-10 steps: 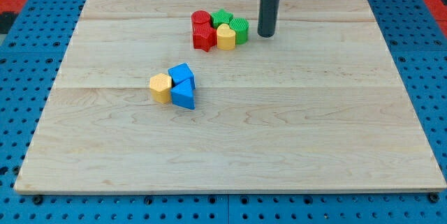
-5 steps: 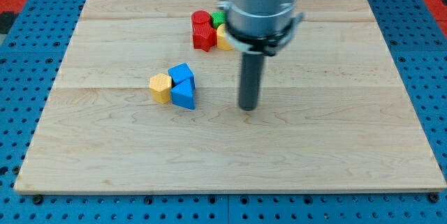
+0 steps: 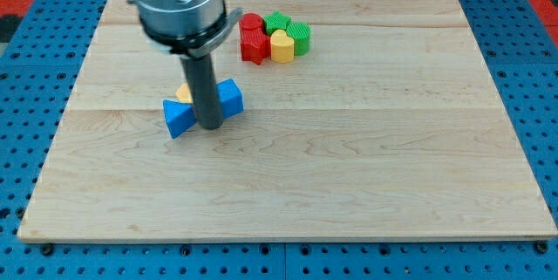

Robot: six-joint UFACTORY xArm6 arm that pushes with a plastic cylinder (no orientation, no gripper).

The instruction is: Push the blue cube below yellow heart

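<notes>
Bench [image 3: 375, 167]: pale wooden board, set on a blue perforated surface [image 3: 26, 97].

Item 1, blue block [image 3: 179, 117]: wedge-like, exact shape unclear; lies left of centre, touching or just beside the rod on its left.

Item 2, yellow block [image 3: 184, 93]: mostly hidden behind the rod, only a small part showing above the blue block; shape cannot be told.

Item 3, my tip [image 3: 210, 126]: lower end of the dark rod, resting on the bench between the two blue pieces. Jaws: none fitted, so no released or clenched state applies.

Item 4, blue cube [image 3: 230, 98]: just right of the rod, touching or nearly touching it; well below and left of the upper cluster.

Item 5, upper cluster, near the view's top, pieces packed touching: red blocks [image 3: 254, 41] at left; yellow heart [image 3: 282, 46] at lower middle; green blocks [image 3: 290, 30] behind and right of the heart. The blue cube lies below-left of the yellow heart, well apart from it.
</notes>
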